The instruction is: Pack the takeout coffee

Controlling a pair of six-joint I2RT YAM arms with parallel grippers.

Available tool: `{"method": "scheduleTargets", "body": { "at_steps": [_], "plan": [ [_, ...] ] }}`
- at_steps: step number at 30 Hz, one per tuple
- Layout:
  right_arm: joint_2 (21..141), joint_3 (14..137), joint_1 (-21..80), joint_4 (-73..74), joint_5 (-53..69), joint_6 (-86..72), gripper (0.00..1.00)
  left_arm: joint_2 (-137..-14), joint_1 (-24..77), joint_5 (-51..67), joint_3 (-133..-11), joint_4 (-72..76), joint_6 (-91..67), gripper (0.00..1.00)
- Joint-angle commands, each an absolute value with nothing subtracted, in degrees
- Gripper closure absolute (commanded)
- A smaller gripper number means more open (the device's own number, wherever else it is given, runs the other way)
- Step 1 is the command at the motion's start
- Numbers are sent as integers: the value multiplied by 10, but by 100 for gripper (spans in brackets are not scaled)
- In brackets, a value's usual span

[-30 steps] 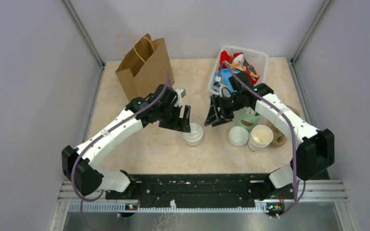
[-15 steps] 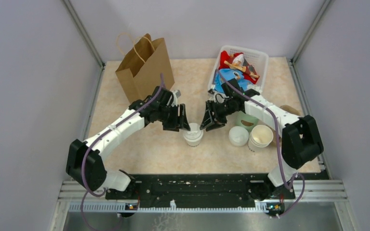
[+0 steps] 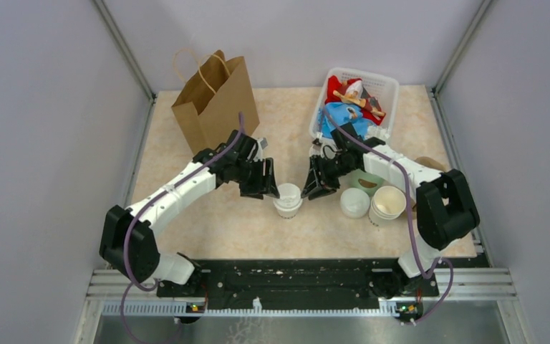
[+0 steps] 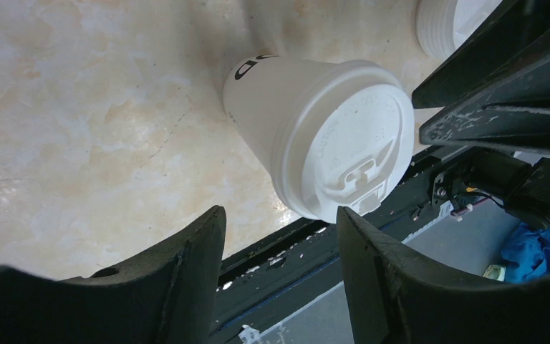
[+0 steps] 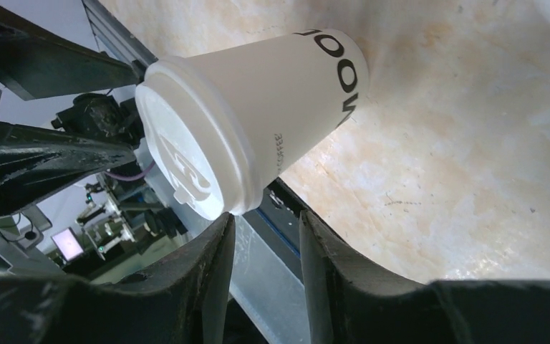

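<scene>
The takeout coffee (image 3: 287,200) is a white paper cup with black lettering and a white lid, standing upright at the table's middle. My left gripper (image 3: 270,188) sits close on its left side and my right gripper (image 3: 311,188) close on its right. In the left wrist view the coffee (image 4: 308,129) stands just past my left gripper (image 4: 279,215), whose jaws are open with nothing between them. In the right wrist view the coffee (image 5: 272,107) stands just past my right gripper (image 5: 265,218). Its jaws are narrowly open and empty, and the lid rim is close to one fingertip.
A brown paper bag (image 3: 215,100) stands open at the back left. A white basket (image 3: 388,84) with packets is at the back right. A stack of lidless cups (image 3: 387,203), a stack of white lids (image 3: 354,203) and a green holder (image 3: 367,177) lie right of the coffee.
Both grippers have come in toward the coffee from either side and now flank it closely. Both pairs of jaws have narrowed. The coffee has not moved.
</scene>
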State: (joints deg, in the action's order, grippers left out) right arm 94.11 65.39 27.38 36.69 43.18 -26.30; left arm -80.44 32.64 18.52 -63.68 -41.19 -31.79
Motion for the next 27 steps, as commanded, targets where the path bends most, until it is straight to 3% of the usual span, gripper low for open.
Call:
{"method": "scheduleTargets", "body": {
  "at_steps": [1,8,14,27],
  "plan": [
    [908,648,261,353,440,-262,62,-767,317,175,-615,-411,-330,36],
    [911,662,262,363,437,-259,57,-787,310,184,-609,-409,-335,47],
    [916,648,262,347,438,-264,66,-789,303,186,-600,-402,-336,50],
    [933,657,272,345,440,-261,73,-807,303,204,-610,-390,-339,47]
  ]
}}
